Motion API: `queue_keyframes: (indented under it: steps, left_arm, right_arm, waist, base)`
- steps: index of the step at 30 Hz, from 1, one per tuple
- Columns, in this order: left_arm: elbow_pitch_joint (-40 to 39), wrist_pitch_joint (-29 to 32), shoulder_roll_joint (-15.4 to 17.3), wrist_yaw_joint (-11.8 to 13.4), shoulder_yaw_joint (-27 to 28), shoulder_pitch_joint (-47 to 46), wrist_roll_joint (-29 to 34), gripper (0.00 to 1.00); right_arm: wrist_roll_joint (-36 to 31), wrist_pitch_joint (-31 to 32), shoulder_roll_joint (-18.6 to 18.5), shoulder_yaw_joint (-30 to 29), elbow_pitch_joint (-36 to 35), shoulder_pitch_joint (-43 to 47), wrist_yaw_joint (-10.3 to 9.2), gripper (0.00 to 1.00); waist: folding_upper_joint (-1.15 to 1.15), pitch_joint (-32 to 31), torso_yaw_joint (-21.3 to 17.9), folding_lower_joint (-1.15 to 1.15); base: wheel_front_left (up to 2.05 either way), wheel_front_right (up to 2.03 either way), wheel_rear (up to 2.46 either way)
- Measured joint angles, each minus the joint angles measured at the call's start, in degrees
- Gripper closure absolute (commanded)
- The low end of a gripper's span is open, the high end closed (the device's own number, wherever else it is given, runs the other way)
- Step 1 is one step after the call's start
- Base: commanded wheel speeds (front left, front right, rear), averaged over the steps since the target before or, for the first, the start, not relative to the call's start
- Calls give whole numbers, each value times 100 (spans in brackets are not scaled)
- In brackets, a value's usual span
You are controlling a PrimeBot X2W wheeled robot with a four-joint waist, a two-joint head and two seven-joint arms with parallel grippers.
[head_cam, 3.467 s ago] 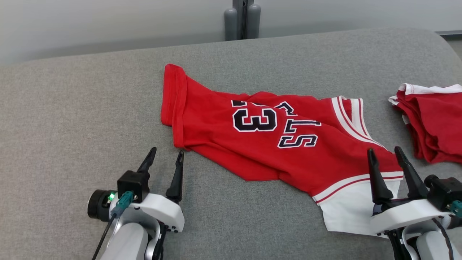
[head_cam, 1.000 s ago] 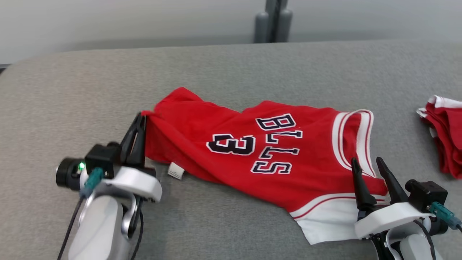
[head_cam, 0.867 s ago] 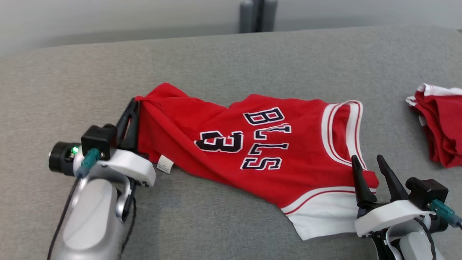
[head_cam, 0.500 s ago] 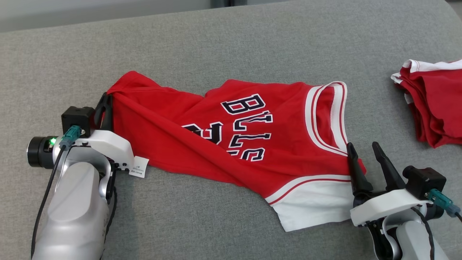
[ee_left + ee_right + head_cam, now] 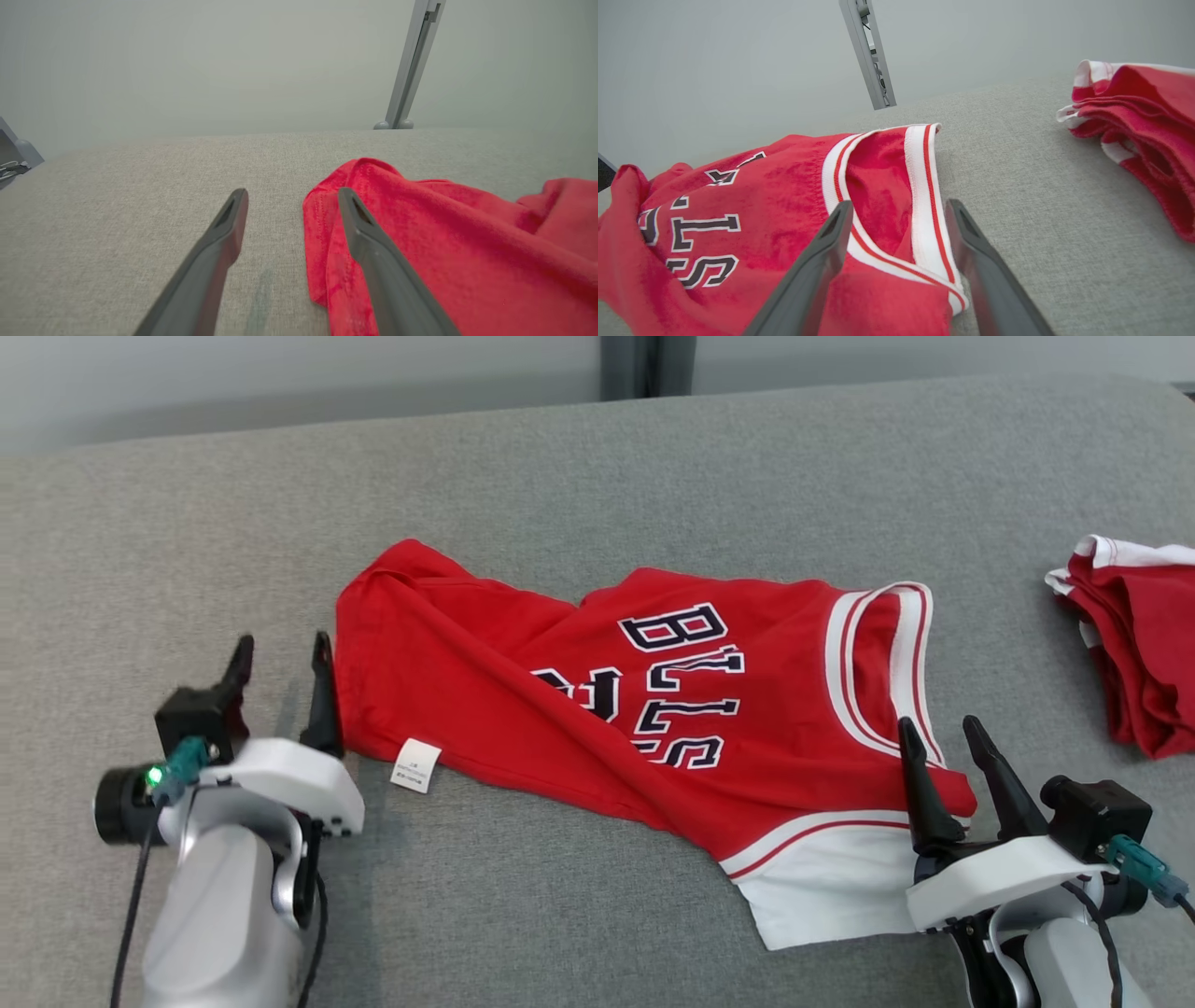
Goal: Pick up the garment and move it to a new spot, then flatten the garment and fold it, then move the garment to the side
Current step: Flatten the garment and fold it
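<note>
The garment [image 5: 597, 709] is a red jersey with dark lettering and white trim, lying creased across the grey padded surface [image 5: 597, 476]. My left gripper [image 5: 283, 653] stands open at its left hem; in the left wrist view the hem corner [image 5: 327, 219] lies just inside the right finger [image 5: 373, 252], with nothing clamped. Over the collar end [image 5: 920, 186], my right gripper [image 5: 938, 733] hovers open, its fingers [image 5: 817, 261] spread on either side of the white band. A white label [image 5: 415, 765] sticks out at the lower left hem.
A second red and white garment [image 5: 1134, 635] lies bunched at the right edge, also seen in the right wrist view [image 5: 1139, 126]. A grey post [image 5: 647, 364] stands behind the surface's far edge. Bare grey cloth stretches to the left and front.
My left gripper, shut on the hem half a second ago, has opened and let the jersey go; the hem now lies flat. The right gripper has stayed open. The head camera has shifted slightly.
</note>
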Motion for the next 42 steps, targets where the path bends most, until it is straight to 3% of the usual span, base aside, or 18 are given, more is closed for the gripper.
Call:
queue_keyframes:
  steps: [7,17,18,19,20,28,34,42]
  left_arm:
    - [123,0,-96,-264,-142,569,-177,0]
    - [527,0,-122,-372,-359,533,-412,1]
    - [541,0,-122,-372,-369,523,-427,27]
    - [558,0,-122,-371,-379,515,-447,72]
    - [567,1,-123,-370,-385,509,-461,100]
    - [165,0,-126,-224,-279,633,-474,100]
    - [-436,1,-127,5,-85,1358,-404,100]
    - [-522,1,-123,140,234,2020,-437,100]
  right_arm:
    - [20,-1,7,30,23,13,0,0]
    - [29,-1,-25,54,19,23,0,0]
    - [29,0,-29,48,19,23,0,0]
    - [29,0,-31,43,19,23,0,0]
    - [29,0,-32,36,19,23,0,0]
    - [23,-1,-45,-101,92,97,0,0]
    - [-15,0,-26,-135,158,202,0,0]
    - [-111,0,27,-114,165,374,0,0]
  waist:
    - [0,-185,119,0]
    - [0,-126,-50,0]
    - [0,-121,-64,0]
    - [0,-119,-78,0]
    - [0,-120,-86,0]
    - [0,-275,-2,0]
    - [0,-599,121,0]
    - [0,-983,244,0]
  base:
    - [0,0,0]
    - [0,0,0]
    - [0,0,0]
    - [0,0,0]
    - [0,0,0]
    - [0,0,0]
    - [0,0,0]
    - [0,0,0]
